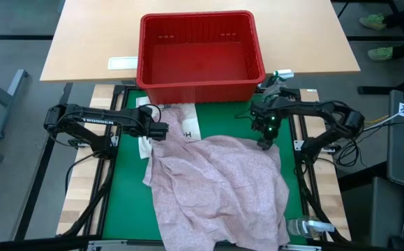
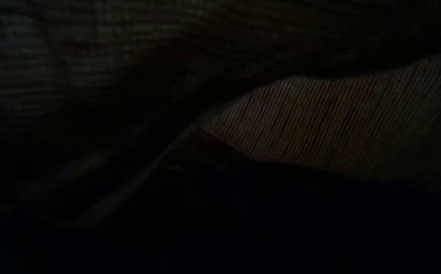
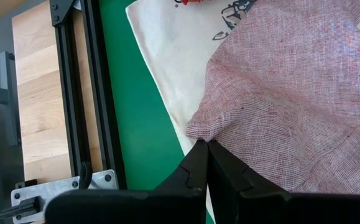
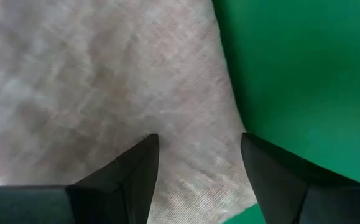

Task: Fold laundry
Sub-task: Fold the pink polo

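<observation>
A large pale pink-mauve shirt [image 1: 219, 192] lies spread over the green mat [image 1: 128, 181], partly covering a cream printed cloth [image 1: 188, 122]. My left gripper [image 1: 161, 131] is shut on the shirt's far left corner. My right gripper [image 1: 264, 143] stands open over the shirt's far right corner; in its wrist view the fingers [image 4: 143, 163] straddle the shirt's edge [image 4: 226, 118] with green mat beside it. Dark ribbed cloth [image 2: 334, 122] fills the low view. My left gripper pinches a small bunched tip of the shirt's far left corner [image 3: 198, 129] between its two fingers. The fingers slant down from the table's left. The cloth puckers into a peak at the fingertips, and the rest of the shirt lies on the mat and the cream cloth [image 3: 167, 62]. My right gripper's open fingers are close over the shirt's edge; I cannot tell whether their tips touch the cloth.
A red plastic basket [image 1: 200, 89] stands at the mat's far edge, on the tan table. A clear bottle [image 1: 306, 226] lies at the near right corner. Black frame rails [image 1: 107, 174] border the mat on both sides.
</observation>
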`<state>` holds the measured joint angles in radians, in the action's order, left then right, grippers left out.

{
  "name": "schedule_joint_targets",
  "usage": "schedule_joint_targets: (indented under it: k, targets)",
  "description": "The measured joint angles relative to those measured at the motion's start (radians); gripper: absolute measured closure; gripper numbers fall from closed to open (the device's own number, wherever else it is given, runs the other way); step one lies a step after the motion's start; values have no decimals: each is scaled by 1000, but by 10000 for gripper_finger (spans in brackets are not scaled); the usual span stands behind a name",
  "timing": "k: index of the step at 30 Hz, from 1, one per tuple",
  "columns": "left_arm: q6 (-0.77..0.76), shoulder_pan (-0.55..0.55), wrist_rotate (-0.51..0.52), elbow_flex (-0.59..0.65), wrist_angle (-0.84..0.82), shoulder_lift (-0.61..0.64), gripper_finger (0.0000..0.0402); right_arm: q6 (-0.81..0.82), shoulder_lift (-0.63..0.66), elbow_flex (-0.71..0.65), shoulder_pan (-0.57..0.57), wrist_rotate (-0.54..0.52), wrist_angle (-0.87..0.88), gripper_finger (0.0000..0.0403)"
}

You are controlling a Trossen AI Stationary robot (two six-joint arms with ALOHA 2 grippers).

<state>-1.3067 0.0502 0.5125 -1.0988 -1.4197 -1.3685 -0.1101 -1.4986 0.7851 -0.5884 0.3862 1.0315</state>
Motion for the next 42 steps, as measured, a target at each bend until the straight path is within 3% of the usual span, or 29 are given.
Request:
schedule_joint_targets:
  k: [7, 18, 24, 34, 39, 42]
  targets:
    - [0, 0, 0, 0, 0, 0, 401, 0, -114, -11, 0, 1, -7, 202]
    - [0, 0, 0, 0, 0, 0, 401, -3, -165, -10, 0, -4, -17, 393]
    - [0, 0, 0, 0, 0, 0, 401, -10, -167, 5, 0, 28, 5, 390]
    - [0, 0, 0, 0, 0, 0, 401, -103, -152, 83, 0, 255, 31, 399]
    - [0, 0, 0, 0, 0, 0, 401, -105, -92, 125, -1, 244, 34, 401]
    - [0, 0, 14, 0, 0, 0, 401, -102, -44, 149, -1, 161, 42, 401]
